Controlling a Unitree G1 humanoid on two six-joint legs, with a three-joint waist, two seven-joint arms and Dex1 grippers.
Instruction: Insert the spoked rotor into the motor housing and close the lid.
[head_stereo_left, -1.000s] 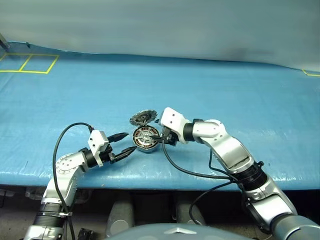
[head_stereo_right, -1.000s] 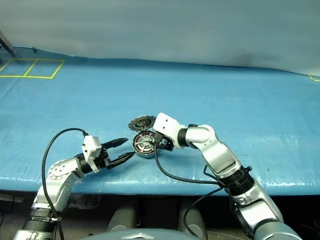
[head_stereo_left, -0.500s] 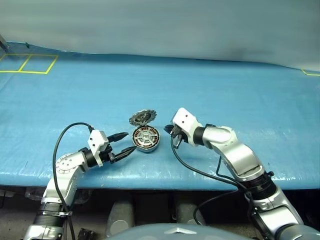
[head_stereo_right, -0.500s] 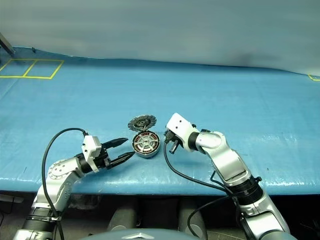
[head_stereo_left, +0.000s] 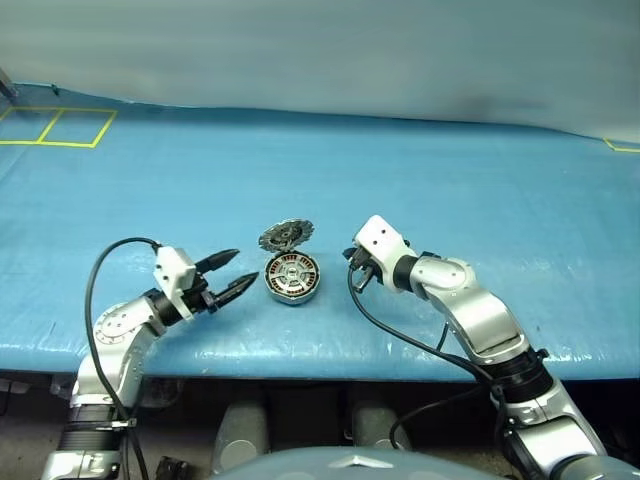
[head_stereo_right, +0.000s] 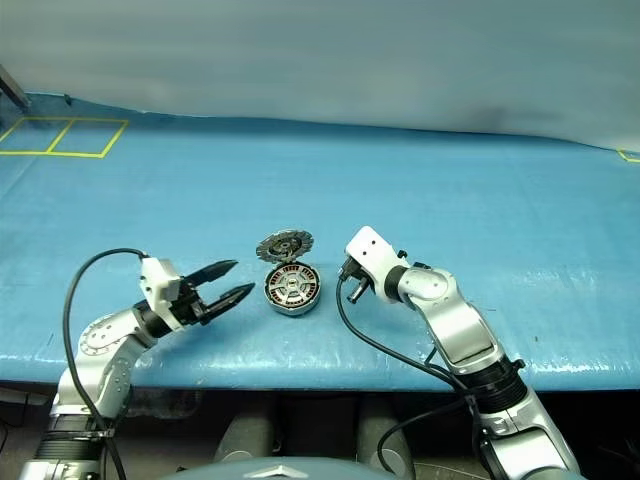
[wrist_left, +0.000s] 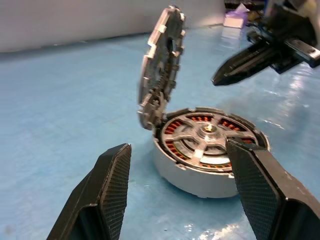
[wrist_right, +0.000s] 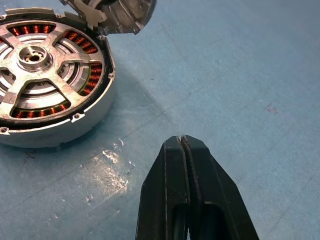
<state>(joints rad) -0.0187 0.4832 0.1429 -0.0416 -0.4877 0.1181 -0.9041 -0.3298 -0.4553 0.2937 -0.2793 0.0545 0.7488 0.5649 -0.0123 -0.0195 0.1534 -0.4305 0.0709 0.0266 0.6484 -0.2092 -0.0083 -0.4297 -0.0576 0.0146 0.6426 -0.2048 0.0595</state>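
While the spoked rotor (wrist_right: 37, 85) sits inside the motor housing (head_stereo_left: 293, 277) on the blue table (head_stereo_left: 480, 200), the lid (head_stereo_left: 286, 234) stands raised at its far rim. Left gripper (head_stereo_left: 232, 274) spreads wide just left; right gripper (wrist_right: 186, 165) is pinched empty, right.

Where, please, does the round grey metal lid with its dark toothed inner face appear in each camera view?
Left eye view: lid standing open just behind the shallow silver motor housing.
Right eye view: same place, centre.
Left wrist view: upright, edge-on.
Right wrist view: cut off at the frame edge.
Shared landmark: the housing's copper winding ring.
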